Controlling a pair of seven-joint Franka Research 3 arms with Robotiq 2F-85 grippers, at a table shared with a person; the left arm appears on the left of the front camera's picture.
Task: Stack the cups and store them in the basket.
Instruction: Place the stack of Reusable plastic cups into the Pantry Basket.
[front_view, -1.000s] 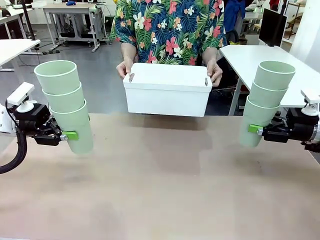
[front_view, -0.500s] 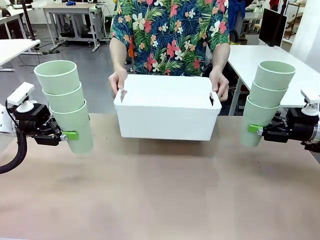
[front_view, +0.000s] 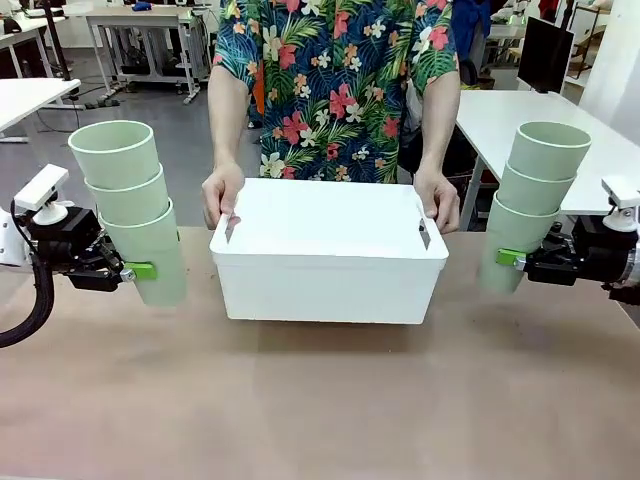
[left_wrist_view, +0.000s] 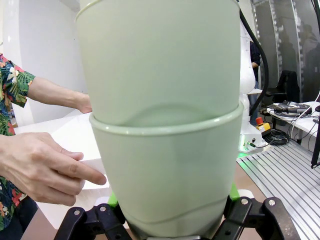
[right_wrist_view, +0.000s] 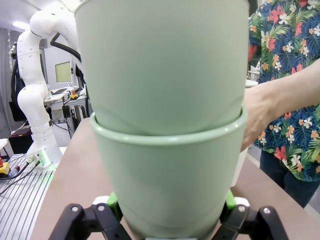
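Closest to me on the table (front_view: 320, 420) are my two arms, one at each side. My left gripper (front_view: 140, 271) hangs by the table's left edge, its green pads clamped on the bottom cup of the left stack (front_view: 130, 215). That's three cups nested, held clear of the surface and leaning outward at the top. It's the same on the other side: my right gripper (front_view: 510, 258), by the right edge, is squeezing the bottom cup of the right stack (front_view: 535, 205), also three cups and also tipped outward.

Further in, the basket (front_view: 328, 285) sits mid-table toward the far edge, between the two stacks and apart from both. I can't tell if it's resting on the wood or just above it. The person (front_view: 335, 80) stands beyond the far edge with one hand (front_view: 222, 195) on one short end and the other hand (front_view: 437, 198) on the opposite end — both gripping at the rim.
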